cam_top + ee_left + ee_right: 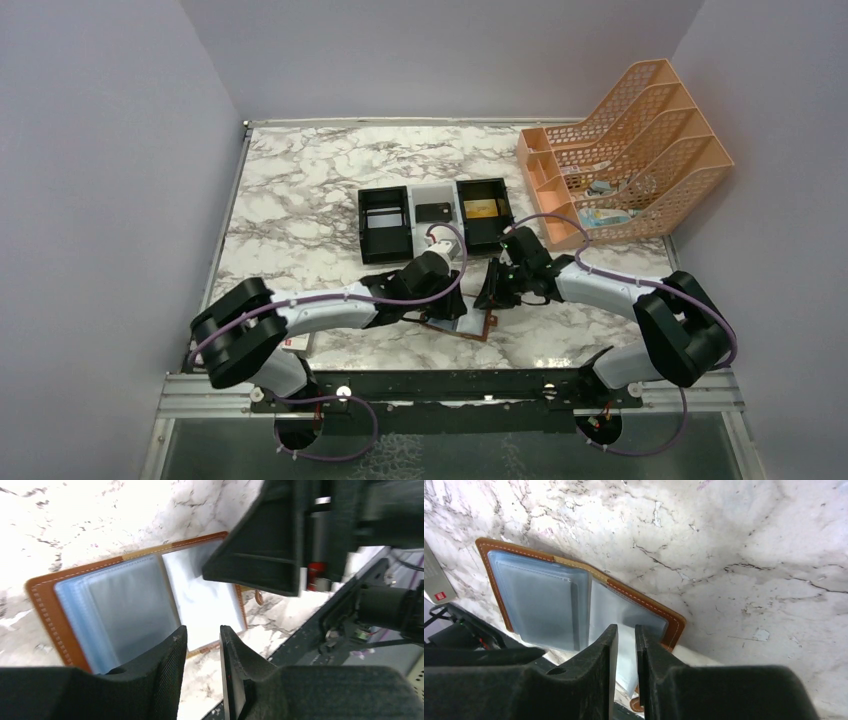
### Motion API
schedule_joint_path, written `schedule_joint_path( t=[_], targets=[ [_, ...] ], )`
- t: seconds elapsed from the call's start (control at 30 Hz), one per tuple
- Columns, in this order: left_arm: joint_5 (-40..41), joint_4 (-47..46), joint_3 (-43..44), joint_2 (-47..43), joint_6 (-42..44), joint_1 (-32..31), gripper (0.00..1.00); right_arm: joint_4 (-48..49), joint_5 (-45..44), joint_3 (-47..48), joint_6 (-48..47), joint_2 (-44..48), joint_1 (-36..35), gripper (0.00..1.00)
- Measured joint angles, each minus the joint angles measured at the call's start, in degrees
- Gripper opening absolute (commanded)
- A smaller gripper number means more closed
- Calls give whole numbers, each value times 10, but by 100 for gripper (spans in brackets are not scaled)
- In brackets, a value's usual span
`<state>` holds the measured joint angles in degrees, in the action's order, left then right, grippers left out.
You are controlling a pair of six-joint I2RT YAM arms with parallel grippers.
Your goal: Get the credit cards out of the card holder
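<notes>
The brown card holder [42, 605] lies open near the table's front edge, pale blue pockets up; it also shows in the right wrist view [671, 622] and the top view [489, 327]. Its right pocket looks pale white, seen in the right wrist view [626, 655] between my fingers. My right gripper [626, 630] hovers right over this pocket with its jaws a narrow gap apart. My left gripper [202, 632] is slightly open and empty above the wallet.
A black-and-white three-compartment tray [364, 225] with a gold-yellow card [481, 208] stands behind the wallet. An orange file rack [620, 150] is at the back right. A long white box with a red mark [436, 580] lies by the left arm. A black rail [450, 385] lines the front edge.
</notes>
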<state>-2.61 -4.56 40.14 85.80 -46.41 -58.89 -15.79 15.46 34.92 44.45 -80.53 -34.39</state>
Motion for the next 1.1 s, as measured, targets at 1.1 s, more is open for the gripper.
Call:
schedule_joint_path(
  t=[1.1],
  targets=[
    [20, 87, -81, -106, 21, 67, 32, 94, 76, -17, -29, -33, 1, 32]
  ],
)
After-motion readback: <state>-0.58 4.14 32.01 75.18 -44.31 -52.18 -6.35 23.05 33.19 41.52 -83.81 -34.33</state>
